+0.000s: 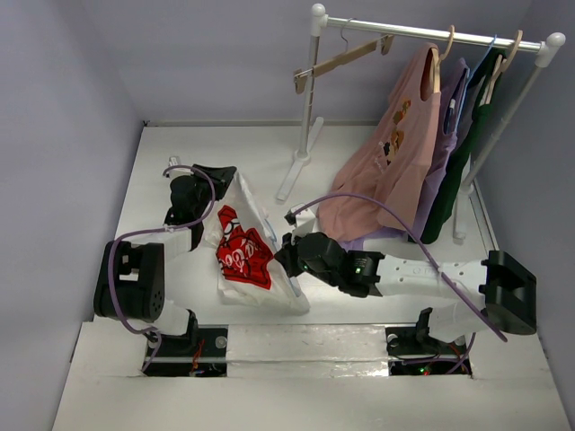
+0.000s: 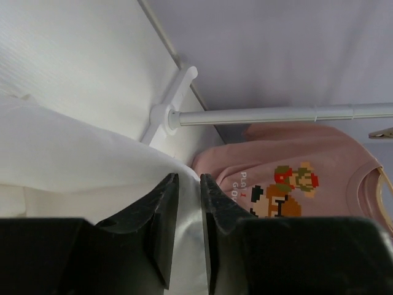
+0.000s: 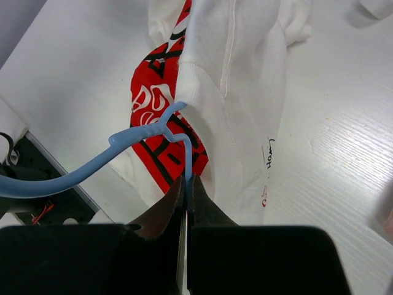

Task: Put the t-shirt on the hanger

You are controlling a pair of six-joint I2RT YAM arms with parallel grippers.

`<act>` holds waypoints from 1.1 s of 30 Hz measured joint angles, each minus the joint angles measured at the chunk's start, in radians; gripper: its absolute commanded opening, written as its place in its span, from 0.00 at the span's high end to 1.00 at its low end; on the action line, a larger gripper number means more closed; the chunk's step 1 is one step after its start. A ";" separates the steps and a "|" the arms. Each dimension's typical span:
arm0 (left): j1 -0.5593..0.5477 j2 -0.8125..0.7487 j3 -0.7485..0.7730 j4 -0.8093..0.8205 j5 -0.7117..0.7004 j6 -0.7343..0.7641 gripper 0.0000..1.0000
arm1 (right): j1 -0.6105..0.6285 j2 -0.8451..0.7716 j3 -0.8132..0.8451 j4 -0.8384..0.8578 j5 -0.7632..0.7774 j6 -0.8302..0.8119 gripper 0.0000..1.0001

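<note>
Right gripper (image 3: 186, 179): jaws fully closed on the thin blue wire of the hanger (image 3: 141, 136), just below its twisted neck; the hook curves off to one side and the wire runs up under a ribbed edge of the t-shirt (image 3: 239, 92). Left gripper (image 2: 189, 178): jaws drawn to a narrow slit with white cloth in it, so we read it as pinching the t-shirt's far end. We note the t-shirt (image 1: 244, 251) bunched on the table (image 1: 252, 144), left of centre and reaching toward the near edge, red graphic facing up. The pink shirt (image 1: 386, 171) hangs on the rack (image 1: 431, 34) by the far right corner.
</note>
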 measured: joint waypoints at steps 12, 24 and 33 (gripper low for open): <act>0.000 0.007 0.000 0.021 -0.002 -0.003 1.00 | 0.000 -0.022 -0.016 0.000 -0.003 0.000 1.00; 0.068 -0.055 0.100 -0.129 -0.013 0.073 1.00 | 0.000 -0.094 -0.061 -0.004 -0.003 0.000 1.00; 0.088 -0.103 0.147 -0.216 -0.016 0.136 1.00 | 0.018 -0.181 -0.061 -0.086 0.001 0.000 1.00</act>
